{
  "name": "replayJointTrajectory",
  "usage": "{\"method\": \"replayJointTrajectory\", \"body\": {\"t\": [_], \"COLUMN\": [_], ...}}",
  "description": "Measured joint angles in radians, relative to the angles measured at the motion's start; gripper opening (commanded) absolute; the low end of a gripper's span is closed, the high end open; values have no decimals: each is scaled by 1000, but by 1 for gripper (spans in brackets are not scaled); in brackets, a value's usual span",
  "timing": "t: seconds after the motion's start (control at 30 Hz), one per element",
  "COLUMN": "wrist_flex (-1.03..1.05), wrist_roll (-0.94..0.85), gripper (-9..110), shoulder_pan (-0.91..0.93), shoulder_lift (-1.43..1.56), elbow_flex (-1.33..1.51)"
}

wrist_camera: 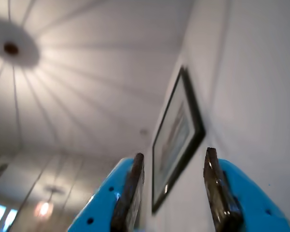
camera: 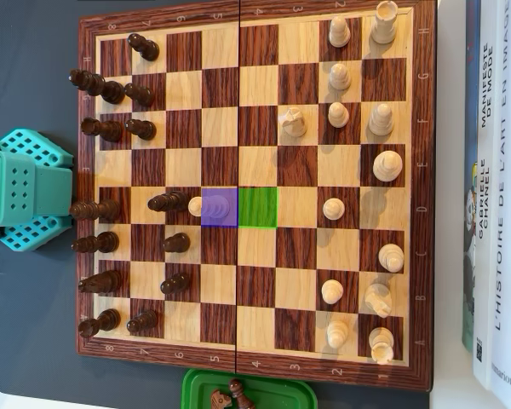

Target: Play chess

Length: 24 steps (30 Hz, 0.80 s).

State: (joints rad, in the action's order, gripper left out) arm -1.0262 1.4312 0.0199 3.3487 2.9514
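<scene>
Jaws apart, empty; chessboard (camera: 255,196) has one purple square (camera: 219,207), one green square (camera: 258,207).

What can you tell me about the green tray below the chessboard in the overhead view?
The green tray is a glossy, plastic-looking container with rounded corners, sitting at the bottom edge of the overhead view, just below the middle of the chessboard frame. The picture cuts off its lower part. Two dark chess pieces lie or stand inside it, near its left half. Whether the tray touches the board's frame cannot be told.
</scene>
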Motion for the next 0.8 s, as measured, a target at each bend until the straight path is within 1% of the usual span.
{"method": "replayJointTrajectory", "body": {"t": [0.13, 0.4, 0.8], "wrist_flex": [278, 905, 1522], "wrist_roll": [0, 0, 0], "gripper": [18, 18, 18], "shoulder_pan": [-2, 0, -3], "shoulder_lift": [0, -3, -8], "elbow_flex": [-58, -133, -144]}}
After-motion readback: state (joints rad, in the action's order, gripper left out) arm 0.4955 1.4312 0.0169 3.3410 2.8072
